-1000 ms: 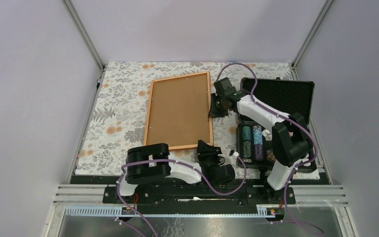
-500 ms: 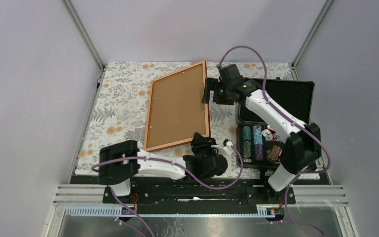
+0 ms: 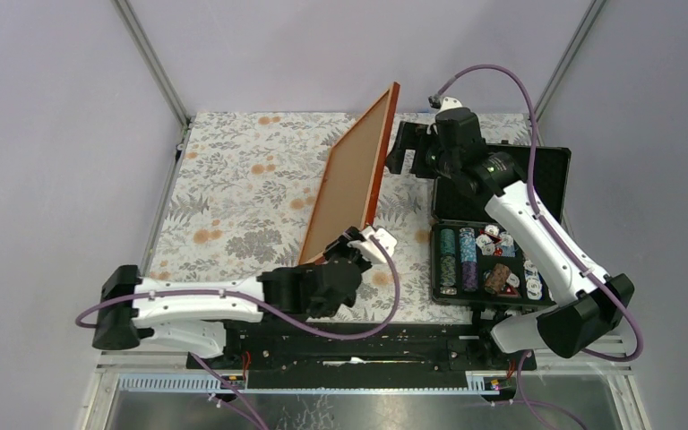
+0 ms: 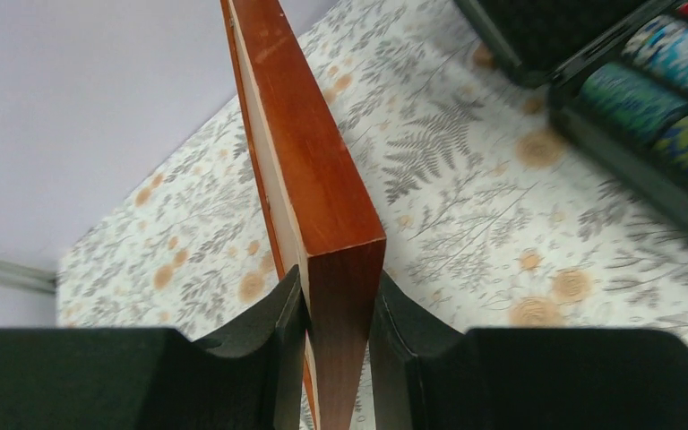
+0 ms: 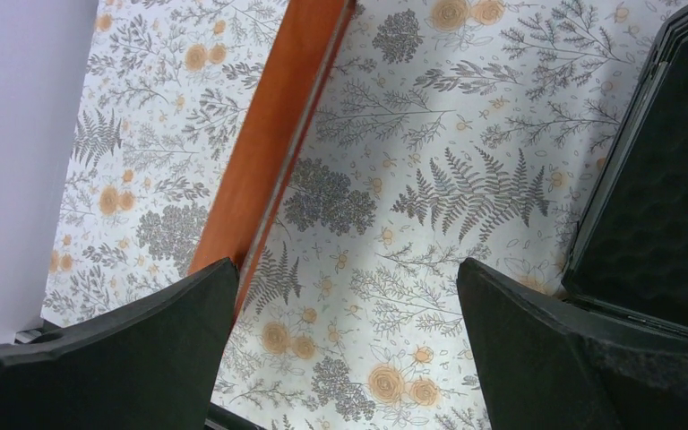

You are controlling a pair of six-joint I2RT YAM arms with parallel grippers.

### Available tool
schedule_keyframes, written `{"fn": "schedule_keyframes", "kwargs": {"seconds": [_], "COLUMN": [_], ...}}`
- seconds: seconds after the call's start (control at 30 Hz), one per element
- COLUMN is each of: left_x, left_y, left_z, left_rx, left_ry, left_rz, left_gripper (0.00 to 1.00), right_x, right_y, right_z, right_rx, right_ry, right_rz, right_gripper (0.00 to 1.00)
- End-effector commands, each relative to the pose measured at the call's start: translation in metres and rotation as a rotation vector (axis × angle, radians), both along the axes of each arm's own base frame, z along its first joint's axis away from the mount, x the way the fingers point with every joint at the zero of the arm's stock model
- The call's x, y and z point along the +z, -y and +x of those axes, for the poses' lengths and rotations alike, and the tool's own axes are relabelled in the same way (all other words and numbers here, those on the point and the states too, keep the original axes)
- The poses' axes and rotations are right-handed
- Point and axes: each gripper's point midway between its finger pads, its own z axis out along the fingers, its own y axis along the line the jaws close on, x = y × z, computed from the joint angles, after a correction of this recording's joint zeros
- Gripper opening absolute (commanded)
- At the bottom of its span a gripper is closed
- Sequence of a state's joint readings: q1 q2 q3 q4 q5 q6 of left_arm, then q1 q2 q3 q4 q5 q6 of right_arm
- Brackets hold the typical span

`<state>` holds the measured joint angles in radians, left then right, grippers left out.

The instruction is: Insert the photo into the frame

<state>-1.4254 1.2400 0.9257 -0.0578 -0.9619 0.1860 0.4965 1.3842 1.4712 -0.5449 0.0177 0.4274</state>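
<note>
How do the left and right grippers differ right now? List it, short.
Grip: the left gripper is shut on the near corner of the frame; the right gripper is open and holds nothing.
Place: the left gripper sits at the near end of the tilted frame, the right gripper at its far end, beside the case.
Shared: both are black, two-fingered and close to the frame.

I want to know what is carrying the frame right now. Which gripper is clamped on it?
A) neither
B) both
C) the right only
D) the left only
D: the left gripper pinches the near corner of the frame between its fingers, while the right gripper stands wide open, with the frame's edge next to one finger.
</note>
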Motion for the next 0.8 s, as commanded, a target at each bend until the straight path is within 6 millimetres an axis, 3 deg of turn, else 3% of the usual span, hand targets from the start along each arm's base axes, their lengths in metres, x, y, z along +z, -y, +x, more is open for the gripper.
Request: {"fn": "schedule_keyframes", "kwargs": {"seconds": [0.0,0.07,0.3,0.43,0.77], "left_x": [0.04,0.049,0.058,0.068,0.071], "left_y": [0.015,0.012,0.003,-0.018,-0.069], "left_z": [-0.021,-0.026,-0.017,-0.01,0.015], "left_rx": [-0.143,-0.186,-0.248,-0.226,-0.185], "left_ry": [-0.057,-0.064,-0.172,-0.2,-0.269], "left_rz": [-0.285,-0.362,-0.549,-0.638,-0.821], "left_gripper": [0.0,0.0,0.0,0.0,0.0], "right_x": [-0.004,0.0,-0.002,-0.004,0.029], "right_y": [0.004,0.006,0.011,0.018,0.022], "right_z": [0.001,0.0,-0.001,-0.003,-0.011], "right_rx": [-0.024,-0.033,-0.053,-0.08,-0.083], "right_ry": [-0.008,0.008,0.019,0.013,0.096], "right_rz": [-0.003,0.008,0.001,-0.012,0.037], "right_gripper": [1.0,1.0,1.0,1.0,1.0]}}
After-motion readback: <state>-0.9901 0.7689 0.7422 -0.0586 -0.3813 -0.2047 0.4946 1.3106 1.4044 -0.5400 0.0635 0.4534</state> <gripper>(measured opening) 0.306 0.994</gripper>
